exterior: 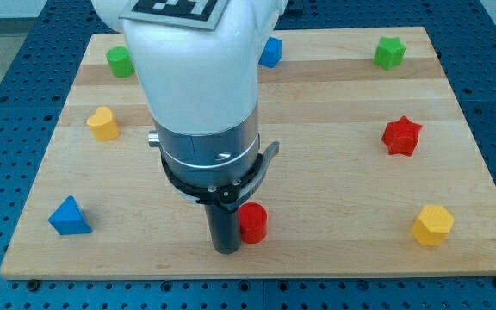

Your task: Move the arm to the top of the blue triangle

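The blue triangle (68,217) lies near the board's bottom left corner. My tip (226,250) stands near the bottom edge at the middle of the board, well to the right of the blue triangle. A red cylinder (252,223) sits right against the tip's right side. The arm's white and grey body (198,86) hides the middle of the board above the tip.
A yellow heart (103,124) and a green block (120,61) lie at the left. A blue block (270,52) peeks out beside the arm at the top. A green star (389,52), a red star (401,136) and a yellow hexagon (432,226) lie at the right.
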Motion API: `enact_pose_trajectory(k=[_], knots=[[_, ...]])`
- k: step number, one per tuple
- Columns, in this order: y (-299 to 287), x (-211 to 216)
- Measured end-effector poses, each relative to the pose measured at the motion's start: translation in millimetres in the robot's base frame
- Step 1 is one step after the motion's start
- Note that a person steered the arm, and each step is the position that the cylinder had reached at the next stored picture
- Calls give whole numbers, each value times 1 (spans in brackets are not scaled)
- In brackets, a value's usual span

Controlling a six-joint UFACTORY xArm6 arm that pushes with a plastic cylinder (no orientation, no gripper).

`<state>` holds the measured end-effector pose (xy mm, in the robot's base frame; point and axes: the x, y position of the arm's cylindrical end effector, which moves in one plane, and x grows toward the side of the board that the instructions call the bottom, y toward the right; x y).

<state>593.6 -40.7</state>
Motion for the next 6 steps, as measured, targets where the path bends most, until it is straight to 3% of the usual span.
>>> enact_pose_trajectory(k=[2, 4, 6], knots=[[11, 0], [-57, -2], [-115, -65]])
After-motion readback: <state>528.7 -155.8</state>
